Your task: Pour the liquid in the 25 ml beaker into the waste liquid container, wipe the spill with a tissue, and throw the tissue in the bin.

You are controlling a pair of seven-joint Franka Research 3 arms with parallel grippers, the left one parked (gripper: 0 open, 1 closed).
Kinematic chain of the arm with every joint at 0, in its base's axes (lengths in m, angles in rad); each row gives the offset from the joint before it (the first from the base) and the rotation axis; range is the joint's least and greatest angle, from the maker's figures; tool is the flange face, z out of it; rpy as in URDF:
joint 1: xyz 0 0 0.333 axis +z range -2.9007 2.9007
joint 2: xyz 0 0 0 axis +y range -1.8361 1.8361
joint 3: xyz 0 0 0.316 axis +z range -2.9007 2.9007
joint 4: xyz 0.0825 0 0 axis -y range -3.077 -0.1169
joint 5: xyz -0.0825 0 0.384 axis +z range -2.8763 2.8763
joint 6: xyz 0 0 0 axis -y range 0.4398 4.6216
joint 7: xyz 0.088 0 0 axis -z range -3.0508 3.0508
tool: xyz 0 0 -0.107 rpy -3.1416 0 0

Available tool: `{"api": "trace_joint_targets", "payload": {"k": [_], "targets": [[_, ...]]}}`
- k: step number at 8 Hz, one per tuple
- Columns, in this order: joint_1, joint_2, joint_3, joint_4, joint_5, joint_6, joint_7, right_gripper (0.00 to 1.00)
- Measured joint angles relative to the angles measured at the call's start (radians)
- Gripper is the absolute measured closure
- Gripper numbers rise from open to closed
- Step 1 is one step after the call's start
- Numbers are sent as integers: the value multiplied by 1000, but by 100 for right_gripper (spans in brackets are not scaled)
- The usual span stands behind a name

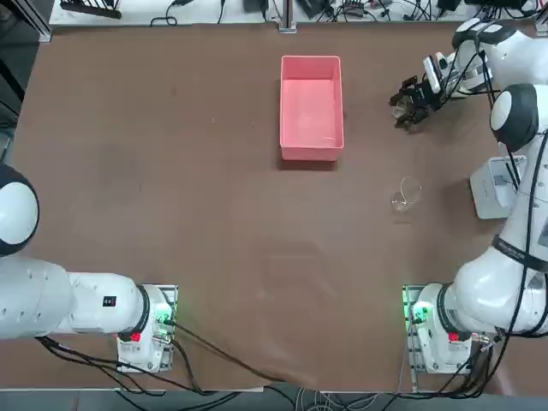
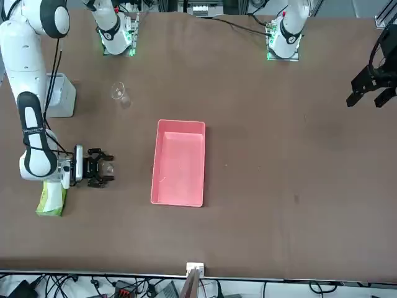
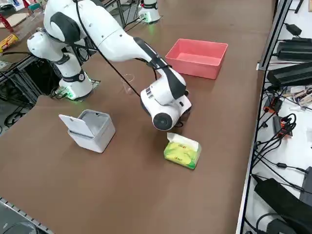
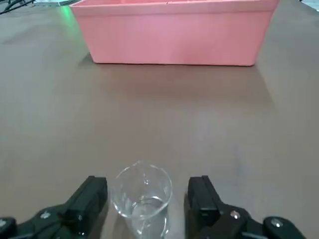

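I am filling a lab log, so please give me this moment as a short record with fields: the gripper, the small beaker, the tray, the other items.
right gripper: open, low over the table, one finger on each side of the small beaker, gaps visible on both sides
25 ml beaker: upright on the table between the fingers
waste liquid container: pink tray, ahead of the gripper, apart from it
larger beaker: standing alone on the table
bin: lid open
tissue pack: beside the right arm's wrist

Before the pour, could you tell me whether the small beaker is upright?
Upright: the 25 ml beaker stands rim-up between the right tool's open fingers.
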Motion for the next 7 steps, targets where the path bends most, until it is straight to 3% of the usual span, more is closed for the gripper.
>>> {"api": "trace_joint_targets", "payload": {"k": [5,7], "targets": [[-67,-48,-9,1,-59,12,-15,0],[-104,-113,-38,-2,-125,16,-17,0]]}}
